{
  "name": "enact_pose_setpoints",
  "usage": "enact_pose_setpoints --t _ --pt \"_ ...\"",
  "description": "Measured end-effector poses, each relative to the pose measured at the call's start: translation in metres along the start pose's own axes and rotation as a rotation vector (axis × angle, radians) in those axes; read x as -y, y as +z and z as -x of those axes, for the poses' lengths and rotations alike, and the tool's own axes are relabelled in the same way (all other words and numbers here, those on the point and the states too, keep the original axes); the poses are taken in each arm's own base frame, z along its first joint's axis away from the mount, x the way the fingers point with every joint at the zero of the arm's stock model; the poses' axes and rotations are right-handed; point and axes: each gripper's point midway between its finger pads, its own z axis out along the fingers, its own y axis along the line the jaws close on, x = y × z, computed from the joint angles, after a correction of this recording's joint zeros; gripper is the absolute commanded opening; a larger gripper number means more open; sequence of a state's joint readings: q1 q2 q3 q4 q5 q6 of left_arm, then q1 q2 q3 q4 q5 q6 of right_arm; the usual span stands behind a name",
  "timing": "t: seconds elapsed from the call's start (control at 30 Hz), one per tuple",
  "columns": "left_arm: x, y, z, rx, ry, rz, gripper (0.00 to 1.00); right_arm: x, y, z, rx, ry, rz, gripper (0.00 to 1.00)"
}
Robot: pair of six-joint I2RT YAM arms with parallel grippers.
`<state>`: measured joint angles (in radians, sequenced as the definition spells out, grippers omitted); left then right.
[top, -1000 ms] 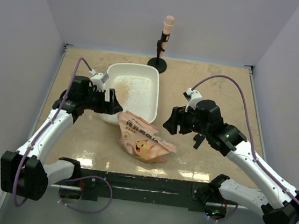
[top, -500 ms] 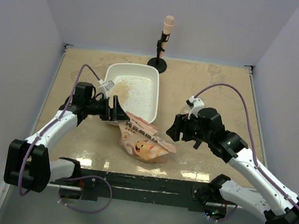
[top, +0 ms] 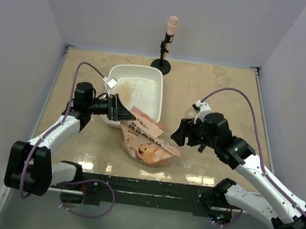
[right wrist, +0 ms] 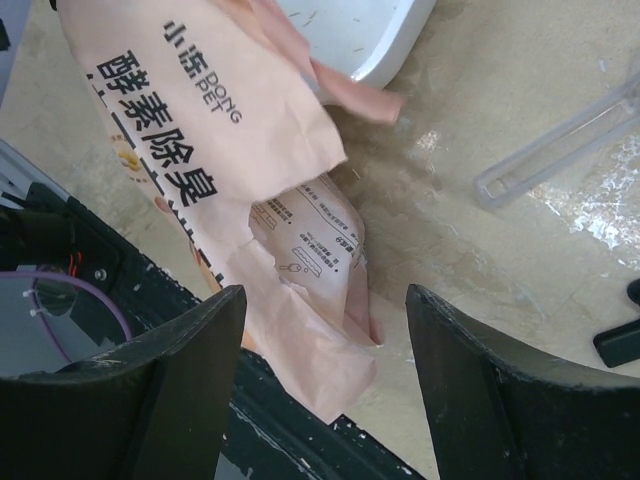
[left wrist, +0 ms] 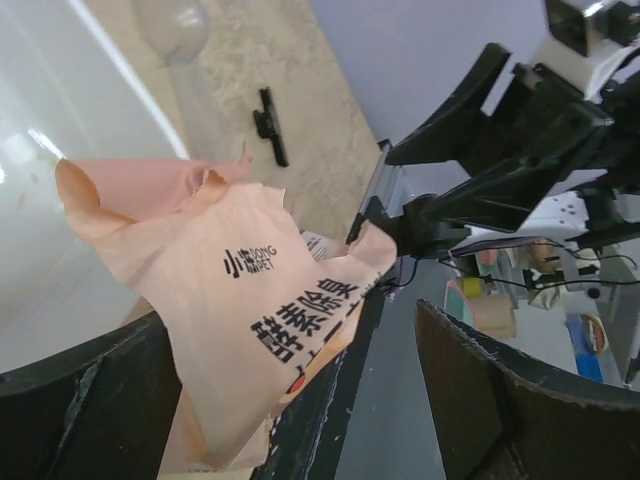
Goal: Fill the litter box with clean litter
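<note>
The left gripper (top: 121,112) is held at the near left corner of the litter box (top: 158,96), jaws spread wide, nothing clamped. In the left wrist view the torn top of the orange-pink bag (top: 145,140) is seen between the two fingers (left wrist: 90,400); whether it is touched cannot be told. The right gripper (top: 177,131) is hung off the near right corner of the box, jaws likewise apart and empty, over the bag's right end. In the right wrist view the printed bag is seen spread below the open fingers (right wrist: 130,390). The bag is stood crumpled on the table (top: 227,95) against the near right corner of the box, its torn flap sticking up in front of the near rim. Only a thin tan scatter is seen inside the box on the floor, densest toward the left wall. A clear plastic scoop handle (right wrist: 555,140) is seen on the table right of the box. A black stand (top: 160,66) with a peach tip is set upright beyond the box's far right corner.
</note>
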<state>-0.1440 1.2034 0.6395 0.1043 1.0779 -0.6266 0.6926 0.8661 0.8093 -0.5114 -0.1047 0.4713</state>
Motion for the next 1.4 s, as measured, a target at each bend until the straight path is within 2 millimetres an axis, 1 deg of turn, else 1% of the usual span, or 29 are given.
enact_pose_setpoints --t 0.13,0.27,0.37,0.43,0.47,0.5,0.53,0.57,0.6,0.67,0.7,0.73,0.77,0.97,1.07,1.17,1.27,1.33,1.4 --pt "0.018 0.002 0.009 0.005 0.034 -0.114 0.93 -0.001 -0.003 0.001 0.009 0.007 0.005 0.7" --pt "0.03 0.004 0.005 -0.007 0.03 -0.199 0.93 -0.003 -0.007 0.003 0.023 0.013 0.012 0.7" --pt "0.043 0.005 0.0 -0.024 0.039 -0.257 0.93 -0.004 -0.009 0.004 0.03 0.017 0.014 0.7" --pt "0.05 0.004 0.0 -0.028 0.06 -0.284 0.88 -0.003 -0.009 0.004 0.032 0.024 0.007 0.7" --pt "0.053 0.004 -0.001 -0.032 0.066 -0.295 0.84 -0.002 -0.009 0.004 0.032 0.028 0.003 0.7" --pt "0.056 0.004 -0.002 -0.037 0.075 -0.306 0.71 -0.001 -0.009 0.004 0.032 0.035 -0.003 0.71" --pt "0.059 0.004 -0.003 -0.041 0.081 -0.315 0.63 0.0 -0.009 0.004 0.033 0.039 -0.008 0.71" --pt "0.061 0.004 -0.005 -0.047 0.083 -0.322 0.56 0.001 -0.009 0.005 0.037 0.044 -0.018 0.71" --pt "0.062 0.005 -0.008 -0.054 0.088 -0.329 0.46 0.002 -0.009 0.004 0.036 0.049 -0.024 0.71" --pt "0.065 0.006 -0.015 -0.075 0.096 -0.345 0.31 0.003 -0.01 0.004 0.038 0.057 -0.031 0.71" --pt "0.066 0.007 -0.018 -0.085 0.094 -0.351 0.13 0.004 -0.011 0.004 0.039 0.059 -0.034 0.72" --pt "0.067 0.008 -0.02 -0.092 0.1 -0.357 0.03 0.005 -0.011 0.004 0.04 0.061 -0.039 0.72" --pt "0.068 0.008 -0.022 -0.1 0.102 -0.362 0.0 0.005 -0.012 0.003 0.04 0.061 -0.042 0.72" --pt "0.072 0.007 -0.025 -0.099 0.141 -0.375 0.0 0.007 -0.015 -0.001 0.024 0.06 -0.048 0.72" --pt "0.079 0.003 -0.025 -0.074 0.194 -0.386 0.0 0.001 -0.018 0.001 0.016 0.046 -0.025 0.71" --pt "0.096 -0.007 -0.027 -0.025 0.291 -0.423 0.0 -0.007 -0.021 0.003 0.006 0.018 0.012 0.71" --pt "0.114 -0.016 -0.028 -0.004 0.353 -0.463 0.0 -0.017 -0.021 0.001 -0.03 -0.021 0.07 0.71" --pt "0.119 -0.019 -0.03 -0.016 0.335 -0.476 0.0 -0.023 -0.019 -0.003 -0.063 -0.048 0.111 0.71" --pt "0.119 -0.02 -0.033 -0.044 0.262 -0.477 0.0 -0.03 -0.017 -0.009 -0.104 -0.068 0.159 0.71"
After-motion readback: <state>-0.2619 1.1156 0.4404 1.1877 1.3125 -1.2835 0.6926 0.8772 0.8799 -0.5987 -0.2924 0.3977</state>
